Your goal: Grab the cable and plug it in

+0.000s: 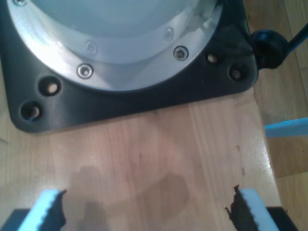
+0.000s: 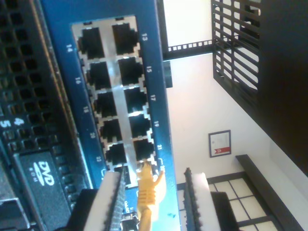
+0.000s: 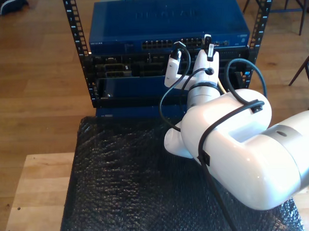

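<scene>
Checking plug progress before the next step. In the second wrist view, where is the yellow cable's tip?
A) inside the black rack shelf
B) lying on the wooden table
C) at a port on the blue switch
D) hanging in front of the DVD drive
C: the yellow cable, between my second gripper jaws, has its tip at a bottom-row port of the blue switch.

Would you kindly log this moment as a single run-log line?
second gripper: holding yellow cable | plug tip at blue switch port row, seating unclear | first gripper: open over wooden table

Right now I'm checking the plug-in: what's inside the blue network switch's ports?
The yellow network cable sits at one port of the blue network switch; the neighbouring ports look dark and empty. Its plug tip is too blurred to judge.
</scene>
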You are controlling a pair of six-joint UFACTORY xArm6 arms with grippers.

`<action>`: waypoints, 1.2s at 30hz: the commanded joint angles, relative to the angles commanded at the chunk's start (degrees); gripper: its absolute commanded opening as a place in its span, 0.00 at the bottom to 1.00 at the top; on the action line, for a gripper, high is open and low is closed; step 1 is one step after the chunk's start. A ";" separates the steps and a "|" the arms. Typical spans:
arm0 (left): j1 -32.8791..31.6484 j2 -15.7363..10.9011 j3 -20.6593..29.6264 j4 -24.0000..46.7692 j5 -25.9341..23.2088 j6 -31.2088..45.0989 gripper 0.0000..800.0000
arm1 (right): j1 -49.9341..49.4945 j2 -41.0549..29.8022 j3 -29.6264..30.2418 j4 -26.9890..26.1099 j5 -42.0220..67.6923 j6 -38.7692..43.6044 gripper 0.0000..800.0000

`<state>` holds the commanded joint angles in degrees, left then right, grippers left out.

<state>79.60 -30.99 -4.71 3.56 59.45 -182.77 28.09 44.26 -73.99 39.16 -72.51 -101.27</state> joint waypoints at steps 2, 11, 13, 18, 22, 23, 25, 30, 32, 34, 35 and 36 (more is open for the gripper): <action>0.00 -0.09 0.00 0.00 -0.09 0.00 1.00 | 0.09 -1.23 1.58 0.09 0.62 0.00 0.45; 0.00 0.00 0.00 0.00 0.00 0.00 1.00 | 0.70 -7.12 8.00 0.35 3.96 0.00 0.51; 0.00 -0.09 0.00 0.00 0.00 0.00 1.00 | 0.70 -8.35 9.23 0.35 4.66 0.00 0.54; 0.00 -0.09 0.00 0.00 -0.09 0.00 1.00 | 0.70 -12.22 13.63 0.44 6.86 0.00 0.56; 0.00 0.00 0.00 0.00 0.00 0.00 1.00 | 0.70 -16.00 17.14 0.44 10.29 0.00 0.65; 0.00 0.00 0.00 0.00 0.00 0.00 1.00 | 0.62 -17.05 18.02 0.44 11.25 0.00 0.67; 0.00 0.00 0.00 0.00 0.00 0.00 1.00 | 0.62 -19.08 19.52 0.53 12.84 0.00 0.71; 0.00 0.00 0.00 0.00 0.00 0.00 1.00 | 0.53 -23.91 22.68 0.26 16.70 0.00 0.85; 0.00 -0.09 0.00 0.00 -0.09 0.00 1.00 | 0.53 -26.46 24.79 0.26 19.43 -0.09 0.91; 0.00 0.00 0.00 0.00 0.00 0.00 1.00 | 0.18 -28.75 26.81 0.18 21.45 -0.09 0.91; 0.00 -0.09 0.00 0.00 0.00 0.00 1.00 | 0.18 -29.80 27.60 0.09 22.15 -0.09 0.91; 0.00 -0.09 0.00 0.00 0.00 0.00 1.00 | 0.09 -30.68 28.31 0.09 22.86 -0.18 0.91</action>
<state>79.60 -31.08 -4.71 3.56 59.45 -182.77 28.18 13.58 -45.68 39.25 -49.65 -101.45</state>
